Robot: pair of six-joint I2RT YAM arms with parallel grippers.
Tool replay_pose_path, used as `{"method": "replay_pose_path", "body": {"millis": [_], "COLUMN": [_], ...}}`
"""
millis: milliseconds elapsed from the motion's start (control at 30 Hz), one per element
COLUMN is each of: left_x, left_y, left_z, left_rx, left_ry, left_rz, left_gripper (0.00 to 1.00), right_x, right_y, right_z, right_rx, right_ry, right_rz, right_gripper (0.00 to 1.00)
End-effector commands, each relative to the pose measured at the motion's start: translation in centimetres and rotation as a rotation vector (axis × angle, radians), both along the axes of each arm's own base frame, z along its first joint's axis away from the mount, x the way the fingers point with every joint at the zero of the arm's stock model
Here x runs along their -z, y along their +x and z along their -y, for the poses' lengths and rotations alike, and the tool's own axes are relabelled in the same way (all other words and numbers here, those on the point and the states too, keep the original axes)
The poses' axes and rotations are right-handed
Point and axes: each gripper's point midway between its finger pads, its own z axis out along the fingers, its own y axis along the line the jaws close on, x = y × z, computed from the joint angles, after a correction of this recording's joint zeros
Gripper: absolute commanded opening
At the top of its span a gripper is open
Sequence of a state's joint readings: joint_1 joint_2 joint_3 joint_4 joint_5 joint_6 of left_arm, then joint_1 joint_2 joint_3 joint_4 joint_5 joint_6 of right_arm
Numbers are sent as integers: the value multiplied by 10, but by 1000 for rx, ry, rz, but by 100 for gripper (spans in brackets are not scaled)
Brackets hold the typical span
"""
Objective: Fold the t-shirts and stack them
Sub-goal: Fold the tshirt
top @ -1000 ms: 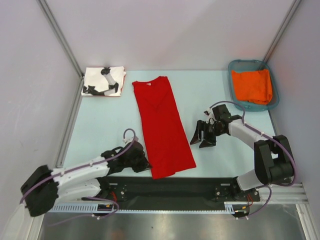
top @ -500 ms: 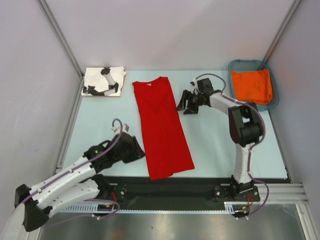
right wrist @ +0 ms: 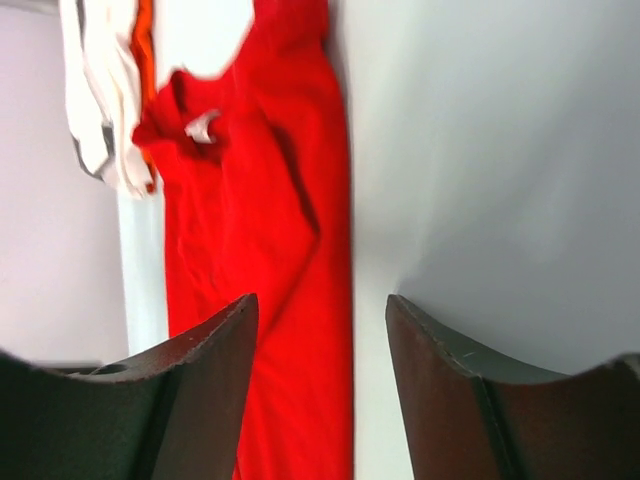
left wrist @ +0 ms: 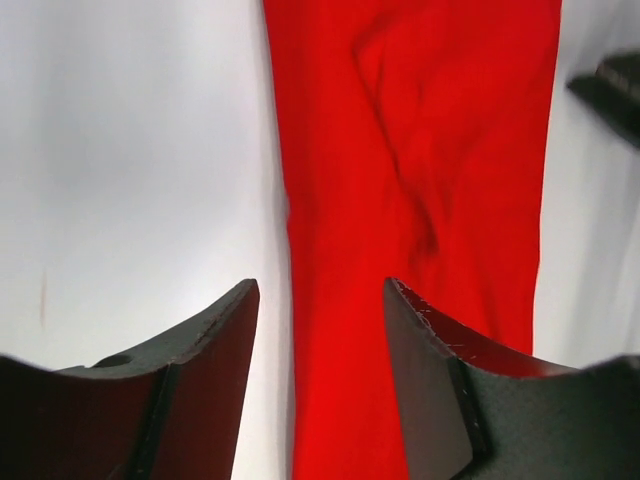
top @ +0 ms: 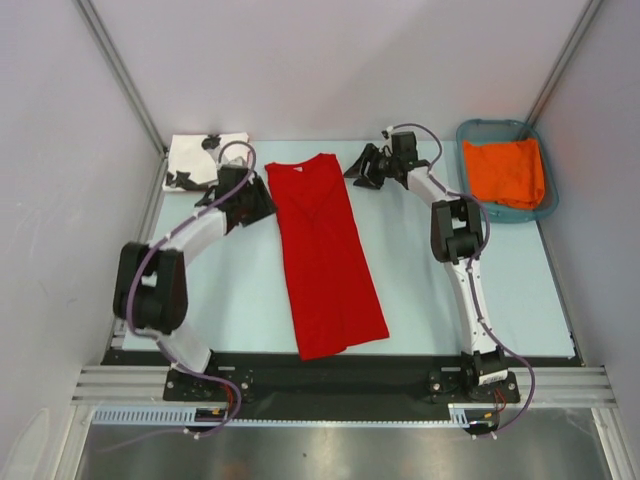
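The red t-shirt (top: 325,260) lies folded lengthwise as a long strip down the middle of the table, collar at the far end. The white t-shirt with black shapes (top: 195,160) lies folded at the far left corner. My left gripper (top: 265,205) is open and empty at the red shirt's upper left edge; in the left wrist view (left wrist: 320,300) that edge of the shirt (left wrist: 430,150) runs between the jaws. My right gripper (top: 352,170) is open and empty at the shirt's far right corner; in the right wrist view (right wrist: 320,310) the shirt's (right wrist: 250,200) right edge lies between the jaws.
A teal plastic basket (top: 475,130) holding an orange cloth (top: 505,170) stands at the far right. Grey walls close in the table on the left, back and right. The white shirt also shows in the right wrist view (right wrist: 100,90).
My left arm swung from the shirt's near left corner up to its upper left edge. My right gripper moved from beside the shirt's middle to its far right corner.
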State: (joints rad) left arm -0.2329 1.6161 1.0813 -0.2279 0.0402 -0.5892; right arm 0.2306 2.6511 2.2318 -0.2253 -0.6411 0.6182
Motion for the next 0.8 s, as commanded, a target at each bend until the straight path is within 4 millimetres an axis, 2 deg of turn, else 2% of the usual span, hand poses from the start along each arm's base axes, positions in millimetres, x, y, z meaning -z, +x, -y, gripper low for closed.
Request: {"method": "replay_pose_path", "body": {"millis": [0, 33, 67, 100, 133, 167, 200, 233, 267, 300, 367, 467, 633, 700, 767], "left_x": [-45, -25, -20, -32, -7, -4, -19, -12, 8, 1, 14, 13, 27, 30, 42], "left_y": [79, 94, 106, 126, 137, 148, 166, 174, 183, 195, 205, 216, 222, 226, 229], "left_z": [-6, -9, -12, -12, -14, -14, -13, -12, -15, -16, -21, -25, -35, -41, -41], "left_rx": [30, 25, 18, 17, 20, 17, 13, 11, 1, -9, -46, -80, -78, -85, -65], "left_ry": [-25, -6, 4, 2, -10, -21, -37, -37, -31, -24, -18, -18, 4, -8, -28], "left_rz": [211, 190, 191, 235, 195, 198, 238, 237, 211, 232, 221, 244, 224, 220, 202], "left_gripper": [59, 59, 59, 59, 59, 59, 59, 58, 57, 57, 56, 56, 56, 54, 52], "right_x": [-14, 8, 9, 13, 20, 22, 24, 28, 30, 32, 34, 39, 42, 44, 44], "right_y": [26, 27, 29, 30, 31, 33, 35, 35, 35, 36, 37, 37, 35, 34, 34], "right_z": [-11, -15, -17, -21, -26, -27, -26, -26, -27, -28, -32, -32, -35, -37, -38], "right_rx": [42, 47, 52, 50, 54, 68, 85, 93, 102, 108, 107, 111, 103, 101, 101], "right_ry": [82, 84, 98, 105, 103, 104, 100, 99, 95, 89, 88, 68, 62, 71, 77], "right_rz": [51, 16, 5, 4, 3, 0, 2, -1, -3, 0, 3, -1, 5, -1, -2], "right_gripper": [60, 58, 56, 55, 54, 54, 53, 53, 52, 51, 48, 43, 41, 38, 34]}}
